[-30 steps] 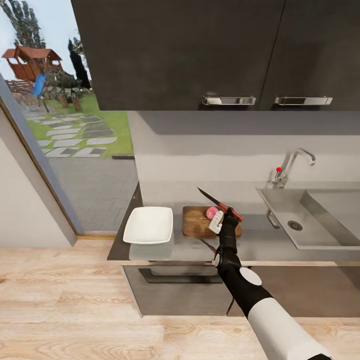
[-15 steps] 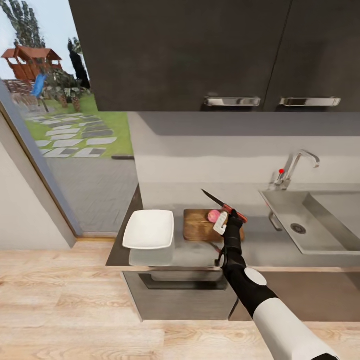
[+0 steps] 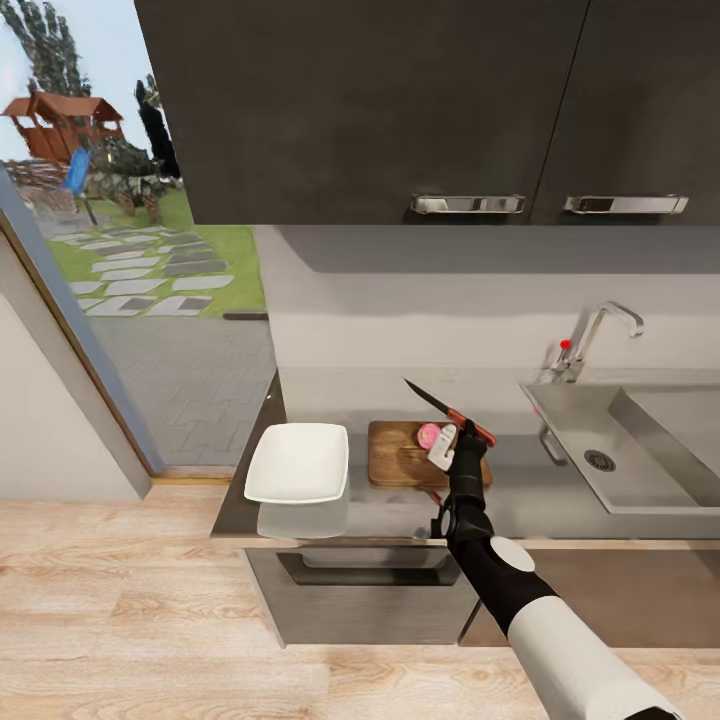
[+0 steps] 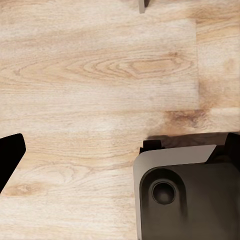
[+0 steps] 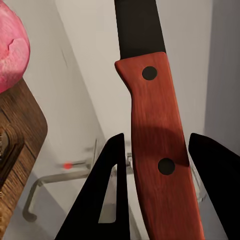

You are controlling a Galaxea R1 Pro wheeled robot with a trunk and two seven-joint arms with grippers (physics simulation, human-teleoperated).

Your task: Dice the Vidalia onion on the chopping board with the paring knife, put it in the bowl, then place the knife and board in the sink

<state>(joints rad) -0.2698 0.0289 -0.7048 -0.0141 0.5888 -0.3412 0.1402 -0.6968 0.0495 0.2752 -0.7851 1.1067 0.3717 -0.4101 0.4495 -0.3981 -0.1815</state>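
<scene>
Right gripper [image 3: 452, 443] fingers clamped on the paring knife [image 3: 447, 411] handle, above the Vidalia onion [image 3: 430, 435] on the chopping board [image 3: 408, 453] (left fingers: cannot tell). Risk: round onion rolling off under a glancing cut.

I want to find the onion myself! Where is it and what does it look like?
Find the long grey countertop under the dark cupboards, then the brown chopping board between the white bowl and the sink. The Vidalia onion sits on that board: the only small, round, pink ball there.
</scene>
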